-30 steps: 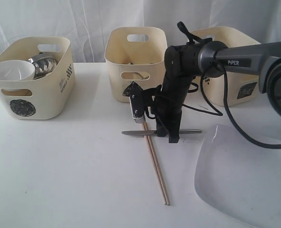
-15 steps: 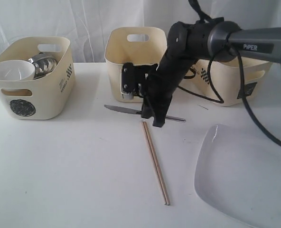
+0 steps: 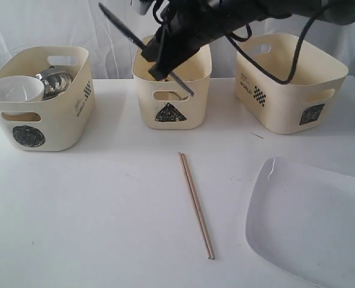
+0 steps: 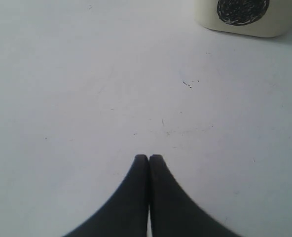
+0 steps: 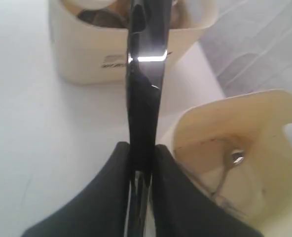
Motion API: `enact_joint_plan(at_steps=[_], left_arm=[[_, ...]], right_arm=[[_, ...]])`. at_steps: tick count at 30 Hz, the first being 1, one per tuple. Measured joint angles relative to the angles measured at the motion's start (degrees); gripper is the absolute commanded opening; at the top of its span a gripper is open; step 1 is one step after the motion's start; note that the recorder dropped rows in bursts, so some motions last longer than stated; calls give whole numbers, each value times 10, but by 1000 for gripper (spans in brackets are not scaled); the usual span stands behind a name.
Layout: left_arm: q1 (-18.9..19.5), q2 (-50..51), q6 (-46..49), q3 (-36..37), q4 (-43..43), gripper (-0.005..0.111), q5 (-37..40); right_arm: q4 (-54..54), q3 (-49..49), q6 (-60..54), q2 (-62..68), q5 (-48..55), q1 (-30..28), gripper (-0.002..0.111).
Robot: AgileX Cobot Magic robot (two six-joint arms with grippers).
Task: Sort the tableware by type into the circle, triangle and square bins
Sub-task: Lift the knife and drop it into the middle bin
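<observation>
Overhead in the exterior view, the right gripper (image 3: 158,60) is holding a grey metal knife (image 3: 120,25) in the air over the cream triangle-marked bin (image 3: 171,90). The knife is tilting, one end rising toward the left and the other dipping near the bin's front rim. A pair of tan wooden chopsticks (image 3: 195,204) is lying on the white table (image 3: 93,210) in front of that bin, and a large white rounded-rectangle plate (image 3: 309,228) is sitting at the front right. The cream circle-marked bin (image 3: 45,126) on the left is carrying a white bowl (image 3: 12,89) and shiny steel ware (image 3: 54,81). The cream square-marked bin (image 3: 285,90) is standing on the right.

From the left wrist, the left gripper (image 4: 149,160) is facing bare table, its jaws pressed together on nothing, with the circle-marked bin showing beyond.

From the right wrist, the jaws are clamping the knife edge-on, and grey metal cutlery (image 5: 232,160) is lying inside the triangle-marked bin.
</observation>
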Motion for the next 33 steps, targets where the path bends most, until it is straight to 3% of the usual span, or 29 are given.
enact_joint_plan(at_steps=[7,22,25,33], left_arm=[[0,0,0,0,0,0,0],[0,0,0,0,0,0,0],[0,0,0,0,0,0,0],[0,0,0,0,0,0,0]], right_arm=[[1,0,13,19,-189,0,0],[2,0,36,138,-465,0,0],[2,0,58,152,-489,0,2],[3,-20,68,169,-453,0,22]])
